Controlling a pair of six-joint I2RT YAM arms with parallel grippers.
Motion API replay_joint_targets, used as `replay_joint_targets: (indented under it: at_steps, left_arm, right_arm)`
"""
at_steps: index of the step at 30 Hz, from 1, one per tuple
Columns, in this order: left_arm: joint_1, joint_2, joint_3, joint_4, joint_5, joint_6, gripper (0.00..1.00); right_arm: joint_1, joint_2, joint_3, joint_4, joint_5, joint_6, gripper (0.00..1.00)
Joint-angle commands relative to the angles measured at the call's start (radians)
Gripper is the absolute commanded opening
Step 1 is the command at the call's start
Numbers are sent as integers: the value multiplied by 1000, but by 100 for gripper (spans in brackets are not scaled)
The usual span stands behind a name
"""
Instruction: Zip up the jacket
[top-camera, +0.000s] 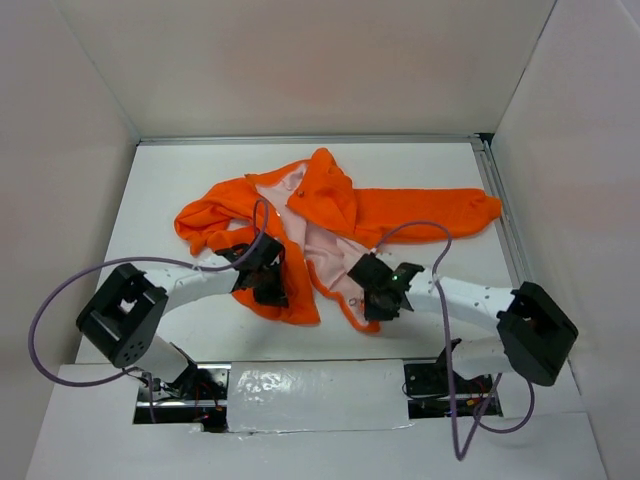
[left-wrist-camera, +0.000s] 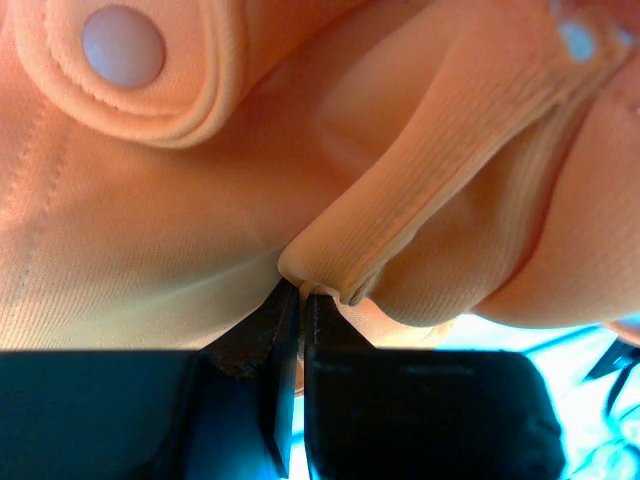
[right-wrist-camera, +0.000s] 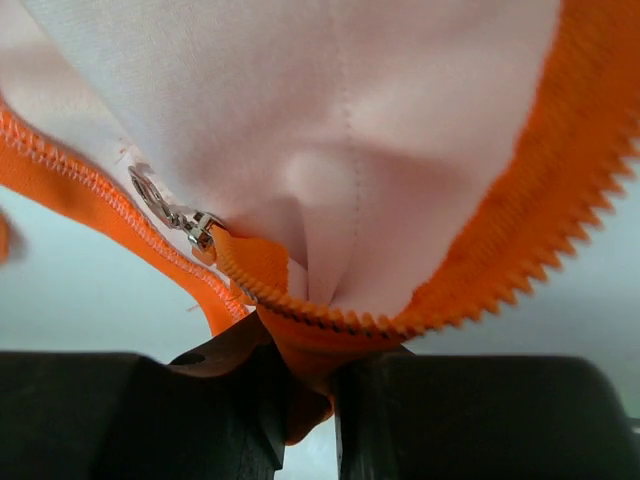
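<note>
The orange jacket (top-camera: 400, 210) lies crumpled and open on the white table, its pale pink lining (top-camera: 320, 245) facing up. My left gripper (top-camera: 268, 285) is shut on a ribbed orange fold of the jacket (left-wrist-camera: 420, 230) at its lower left front. A white snap (left-wrist-camera: 122, 45) on a pocket flap shows above. My right gripper (top-camera: 385, 300) is part open around the jacket's zipper edge (right-wrist-camera: 330, 330), with orange teeth running across. The metal zipper slider (right-wrist-camera: 195, 228) sits just left of the gripper.
White walls enclose the table (top-camera: 160, 190) on three sides. A metal rail (top-camera: 505, 220) runs along the right edge. Purple cables (top-camera: 60, 300) loop from both arms. A sleeve (top-camera: 440, 210) stretches to the right.
</note>
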Motion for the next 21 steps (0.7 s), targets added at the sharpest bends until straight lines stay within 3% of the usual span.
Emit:
replay_joint_targets:
  at_steps: [1,5,8,12,16,18,20,21]
  left_arm:
    - [45,63,110,40,-5,57,0]
    - [99,145,193,85,40,109,0]
    - [137,177,258,74,84,129,0]
    - [142,180,227,132,114,140,0]
    - [143,208,203,148,134,121,0]
    - [143,223,198,151,142,117,0]
    - [143,240,203,145,142,112,0]
    - [143,243,203,142,142,111,0]
  right_arm:
    - [-98,67,168,-58,209,-134,24]
    - [-273,162,268,5,313,-271,24]
    - [-338,201,350,32,377,-323,33]
    - [-205,57,281,152,358,-537,39]
    - [-60,-127,152,298,120,-719,39]
    - [-19,-131,103,299,-9,-771,39]
    - [0,-102,80,296,-38,-770,47]
    - [18,-74,80,290,-17,-754,56]
